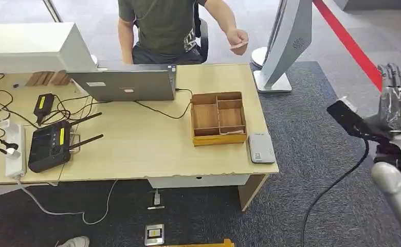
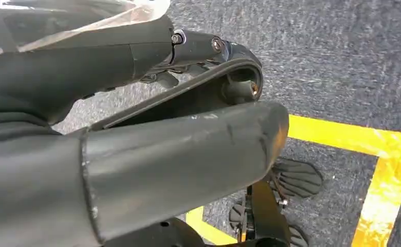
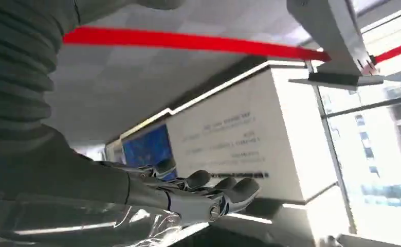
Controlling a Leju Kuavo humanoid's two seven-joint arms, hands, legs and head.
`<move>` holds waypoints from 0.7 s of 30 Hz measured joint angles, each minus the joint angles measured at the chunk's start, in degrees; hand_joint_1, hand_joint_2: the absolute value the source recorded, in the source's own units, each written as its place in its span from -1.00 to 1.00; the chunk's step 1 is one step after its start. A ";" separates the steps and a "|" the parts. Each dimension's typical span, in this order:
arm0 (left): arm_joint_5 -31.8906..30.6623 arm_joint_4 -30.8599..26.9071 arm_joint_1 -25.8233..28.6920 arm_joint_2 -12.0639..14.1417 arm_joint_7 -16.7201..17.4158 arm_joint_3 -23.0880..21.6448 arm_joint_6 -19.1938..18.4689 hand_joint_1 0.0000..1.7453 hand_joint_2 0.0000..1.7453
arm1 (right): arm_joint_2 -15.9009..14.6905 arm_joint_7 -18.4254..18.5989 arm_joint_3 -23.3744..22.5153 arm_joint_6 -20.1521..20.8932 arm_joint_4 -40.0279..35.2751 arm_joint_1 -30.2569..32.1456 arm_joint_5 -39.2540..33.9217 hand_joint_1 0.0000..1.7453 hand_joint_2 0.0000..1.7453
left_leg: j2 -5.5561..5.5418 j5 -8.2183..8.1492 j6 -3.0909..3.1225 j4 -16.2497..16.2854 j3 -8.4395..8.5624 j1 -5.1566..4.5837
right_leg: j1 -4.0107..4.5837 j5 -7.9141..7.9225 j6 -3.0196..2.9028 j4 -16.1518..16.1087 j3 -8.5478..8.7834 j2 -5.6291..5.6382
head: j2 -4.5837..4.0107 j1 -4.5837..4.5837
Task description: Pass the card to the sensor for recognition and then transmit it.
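Head view: right hand (image 1: pixel 396 100) empty, raised.

The head view looks forward and down from high on the robot's body onto the desk (image 1: pixel 137 149) and the grey carpet (image 1: pixel 311 154), at moderate range. The left wrist view faces down, close to the carpet (image 2: pixel 342 56) and its yellow floor line (image 2: pixel 342 136). The right wrist view is tilted, looking along the right hand (image 3: pixel 198 193) toward the red barrier belt (image 3: pixel 188 41) and white kiosk base (image 3: pixel 337 31). Head and right wrist views share the hand (image 1: pixel 396 103), belt (image 1: pixel 350 43) and kiosk (image 1: pixel 286 46).
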 joint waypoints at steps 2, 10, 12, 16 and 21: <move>-0.39 0.00 -0.01 0.00 -0.53 -0.59 -0.15 -1.00 -1.00 | 0.00 0.27 1.55 2.41 -0.50 -1.16 6.21 -1.00 1.00 | 0.01 0.00 0.00 -0.01 -0.02 0.00 | 0.00 0.00 0.00 0.01 0.00 0.00 | 0.00 -0.02; -0.96 0.00 -0.20 -0.02 -1.60 -2.30 -0.74 -1.00 -1.00 | 2.45 0.07 5.97 8.27 -0.68 -4.09 11.49 -1.00 1.00 | -0.04 0.00 0.00 -0.01 -0.05 0.01 | 0.02 -0.02 -0.01 0.01 -0.02 -0.05 | 0.00 0.00; -0.96 0.00 -0.25 -0.02 -1.55 -2.49 -0.74 -1.00 -1.00 | 3.08 0.11 6.87 10.06 -0.57 -4.95 12.80 -1.00 1.00 | -0.03 0.00 0.00 -0.01 -0.05 0.02 | 0.01 -0.01 -0.01 0.02 -0.03 -0.04 | 0.00 -0.02; -0.74 0.00 -0.30 0.00 -1.03 -2.73 -0.74 -1.00 -1.00 | 4.98 0.79 8.76 12.42 0.04 -7.12 14.55 -1.00 1.00 | -0.02 0.00 -0.01 -0.01 -0.05 0.02 | 0.02 -0.02 -0.01 0.02 -0.04 -0.04 | 0.00 0.00; -0.04 0.00 -0.32 0.02 -0.55 -2.75 -0.74 -1.00 -1.00 | 7.76 1.14 11.63 13.10 2.18 -11.41 15.44 -1.00 1.00 | -0.01 0.01 -0.02 -0.01 -0.05 0.03 | 0.02 -0.01 -0.02 0.05 -0.05 -0.04 | 0.00 -0.02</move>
